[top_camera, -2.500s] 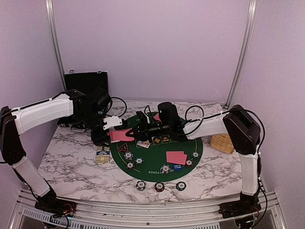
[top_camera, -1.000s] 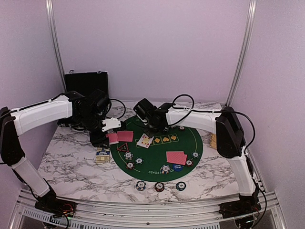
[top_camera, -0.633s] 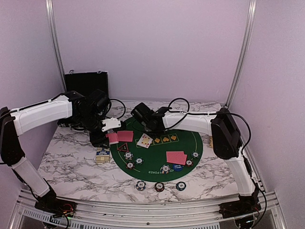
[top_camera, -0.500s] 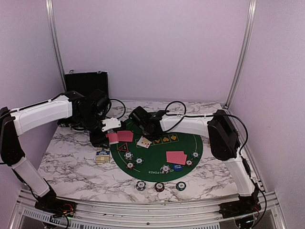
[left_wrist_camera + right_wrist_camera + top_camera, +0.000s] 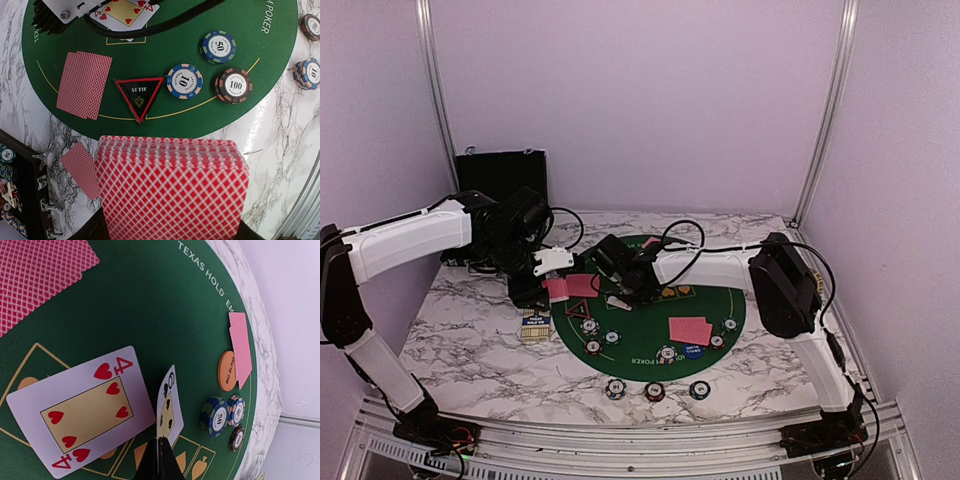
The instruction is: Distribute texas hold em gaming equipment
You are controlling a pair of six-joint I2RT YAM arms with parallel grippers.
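Soft, even light is filling the top view, leaving only faint shadows on the marble table [image 5: 470,335]. In the left wrist view, glare is streaking the marble at right while the red-backed deck [image 5: 172,190] is looming oversized at bottom. In the right wrist view, the right edge is washing out to white and the green mat [image 5: 150,305] is skewing steeply.

Marble table [image 5: 470,340] bears green mat [image 5: 636,326]; three chips [image 5: 654,390]; black case [image 5: 500,166].
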